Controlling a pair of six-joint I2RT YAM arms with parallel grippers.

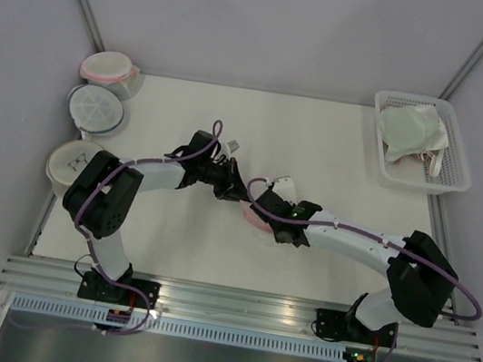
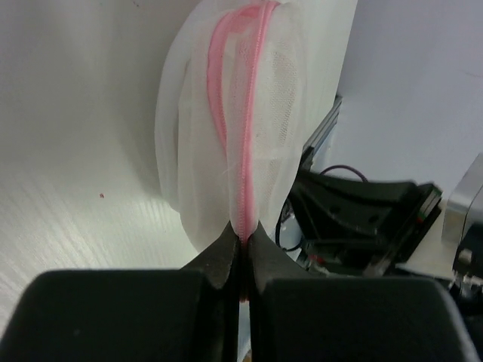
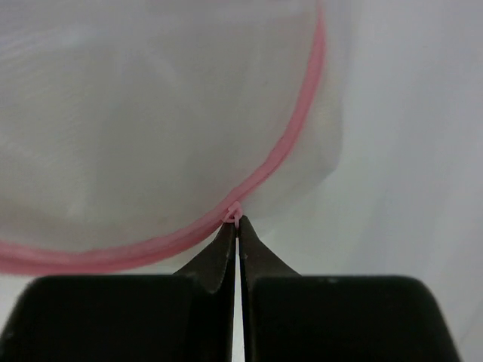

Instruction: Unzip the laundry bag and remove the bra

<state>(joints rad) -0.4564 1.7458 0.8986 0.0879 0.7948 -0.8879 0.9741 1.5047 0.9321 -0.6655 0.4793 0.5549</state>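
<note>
Bag (image 2: 256, 136) mid-table between arms | left gripper (image 2: 240, 249) clamped on pink rim (image 2: 245, 151) | right gripper (image 3: 236, 230) clamped on zipper pull (image 3: 232, 213) | we brace left, draw right along the rim's curve | bra unseen

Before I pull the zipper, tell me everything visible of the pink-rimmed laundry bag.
The laundry bag is a round, translucent white mesh pouch with a pink zipper rim. It is at mid-table between both arms. The left pincer is shut on the rim seam; the right pincer is shut on a small pink tab there. Its contents cannot be made out.
</note>
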